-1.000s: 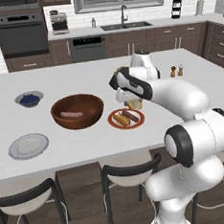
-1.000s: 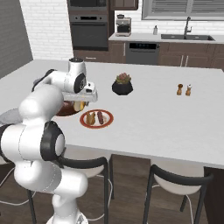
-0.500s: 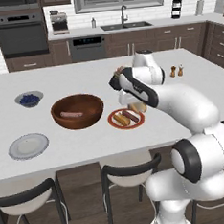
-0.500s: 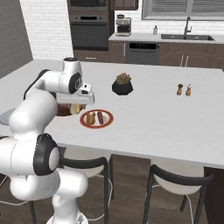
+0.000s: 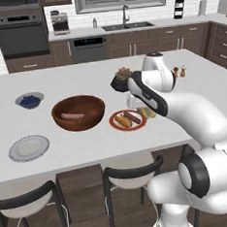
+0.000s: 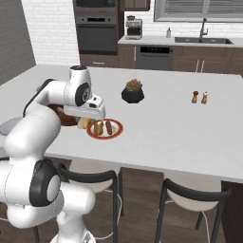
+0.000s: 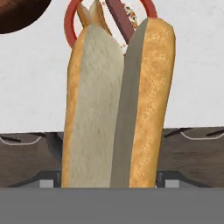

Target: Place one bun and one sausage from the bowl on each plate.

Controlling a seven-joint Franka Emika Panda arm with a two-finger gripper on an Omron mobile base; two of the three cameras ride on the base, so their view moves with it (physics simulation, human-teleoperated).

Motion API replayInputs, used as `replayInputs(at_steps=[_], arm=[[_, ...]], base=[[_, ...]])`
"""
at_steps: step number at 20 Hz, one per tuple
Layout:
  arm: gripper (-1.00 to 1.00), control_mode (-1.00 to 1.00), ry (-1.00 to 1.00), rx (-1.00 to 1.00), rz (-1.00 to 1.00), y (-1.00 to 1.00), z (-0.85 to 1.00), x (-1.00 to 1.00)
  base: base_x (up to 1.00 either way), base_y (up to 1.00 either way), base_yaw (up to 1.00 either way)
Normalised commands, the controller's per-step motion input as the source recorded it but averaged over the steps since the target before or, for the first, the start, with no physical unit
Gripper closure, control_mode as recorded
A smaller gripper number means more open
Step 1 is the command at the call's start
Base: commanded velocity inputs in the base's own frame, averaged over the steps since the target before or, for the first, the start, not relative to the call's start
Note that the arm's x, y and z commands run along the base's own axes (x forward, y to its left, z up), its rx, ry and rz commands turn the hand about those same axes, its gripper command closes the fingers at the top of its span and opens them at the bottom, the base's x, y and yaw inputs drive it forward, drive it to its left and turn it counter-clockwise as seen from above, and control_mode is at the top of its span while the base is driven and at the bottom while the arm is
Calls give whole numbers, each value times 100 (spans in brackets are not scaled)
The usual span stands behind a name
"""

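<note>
My gripper (image 5: 145,111) is shut on a split bun (image 7: 116,105) and holds it just right of the red plate (image 5: 117,126), high over the counter. In the hand view the bun stands tall between the fingers. The red plate (image 7: 69,19) carries another bun (image 5: 122,120) and a sausage (image 5: 133,116). The dark-brown wooden bowl (image 5: 82,119) sits left of it with a sausage (image 5: 73,116) inside. A grey plate (image 5: 29,148) lies bare at the front left. From the right base view the gripper (image 6: 85,122) and its bun (image 6: 84,124) hang beside the red plate (image 6: 115,133).
A small grey-blue bowl of berries (image 5: 29,100) stands at the far left. A potted plant (image 5: 123,75) sits behind the red plate, and salt and pepper shakers (image 5: 179,71) stand further right. Stools line the counter's near edge.
The hand with the bun has drifted a little toward the counter's near edge, and the arm's elbow has swung. The grip has not changed.
</note>
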Motion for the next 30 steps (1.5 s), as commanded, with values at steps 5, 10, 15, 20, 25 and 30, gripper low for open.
replayInputs(at_steps=[5,10,15,20,25,30], arm=[[100,100,0,0,-4,-5,0,-12],[100,100,0,0,0,0,0,0],[100,100,0,0,0,0,0,0],[100,100,0,0,0,0,0,0],[100,100,0,0,0,0,0,0],[100,100,0,0,0,0,0,0]], base=[[-18,0,-3],[-48,73,0],[-3,99,0],[2,87,0],[33,33,2],[63,-10,0]])
